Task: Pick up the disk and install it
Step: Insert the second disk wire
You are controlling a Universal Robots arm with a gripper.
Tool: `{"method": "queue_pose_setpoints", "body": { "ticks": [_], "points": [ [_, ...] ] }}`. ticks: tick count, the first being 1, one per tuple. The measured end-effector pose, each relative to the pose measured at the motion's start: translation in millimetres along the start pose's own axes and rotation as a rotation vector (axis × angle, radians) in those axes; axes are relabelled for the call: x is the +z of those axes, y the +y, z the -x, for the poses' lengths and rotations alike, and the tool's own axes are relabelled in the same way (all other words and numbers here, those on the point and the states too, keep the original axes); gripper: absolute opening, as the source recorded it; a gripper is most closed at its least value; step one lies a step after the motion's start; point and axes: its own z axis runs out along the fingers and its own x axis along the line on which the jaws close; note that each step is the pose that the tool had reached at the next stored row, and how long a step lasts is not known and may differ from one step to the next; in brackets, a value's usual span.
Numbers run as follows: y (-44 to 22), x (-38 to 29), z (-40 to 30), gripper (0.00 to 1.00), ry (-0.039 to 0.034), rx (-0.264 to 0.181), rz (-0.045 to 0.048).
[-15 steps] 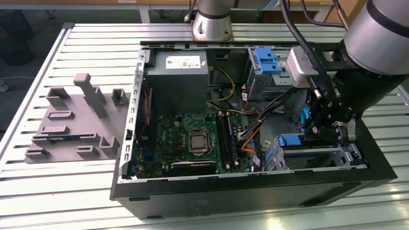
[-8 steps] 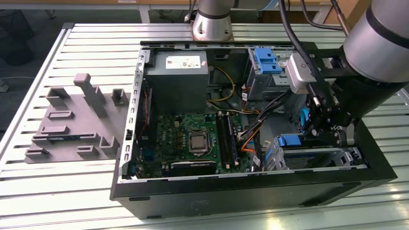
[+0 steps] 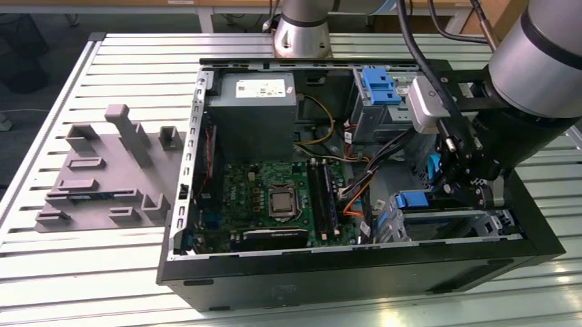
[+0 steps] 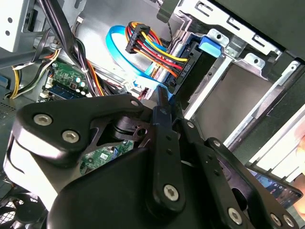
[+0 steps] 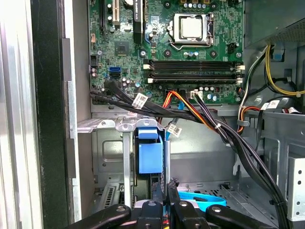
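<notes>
Pincer inside the open computer case, over the drive cage.

The pincer (image 5: 167,202) reaches down into the case (image 3: 364,272) on the counter (image 3: 109,272); its fingers look drawn close together, though what they clamp I cannot tell. The disk (image 5: 151,155) in its blue carrier stands slotted in the metal cage (image 5: 109,157) at the case's corner, just under the pincer, beside the motherboard (image 3: 272,197).

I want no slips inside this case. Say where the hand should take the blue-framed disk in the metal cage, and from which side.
Take the disk by its blue carrier end, which shows at the mouth of the drive cage. Cage walls flank its broad faces, so probably bring the hand in through the case's open side, along the slot, pinching across the carrier's thin width.
</notes>
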Motion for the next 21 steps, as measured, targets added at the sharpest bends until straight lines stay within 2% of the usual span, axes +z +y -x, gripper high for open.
{"method": "queue_pose_setpoints", "body": {
  "ticks": [6,7,8,9,10,11,14,21],
  "points": [
    [0.0,-0.1,-0.1,0.16,-0.0008,0.000,0.0000],
    [0.0,0.0,-0.5,0.16,-0.0047,0.000,0.0002],
    [-0.1,-0.1,-1.4,0.16,-0.0187,0.001,0.0008],
    [-0.2,-0.1,-2.7,0.16,-0.0370,0.002,0.0016],
    [-0.2,-0.3,-4.2,0.16,-0.0502,0.003,0.0022],
    [-0.3,-0.3,-6.3,0.16,-0.0545,0.003,0.0024],
    [-0.4,0.1,-10.1,0.16,-0.0560,0.004,0.0024],
    [-0.5,1.3,-12.1,0.16,-0.0560,0.003,0.0022]
  ]
}}
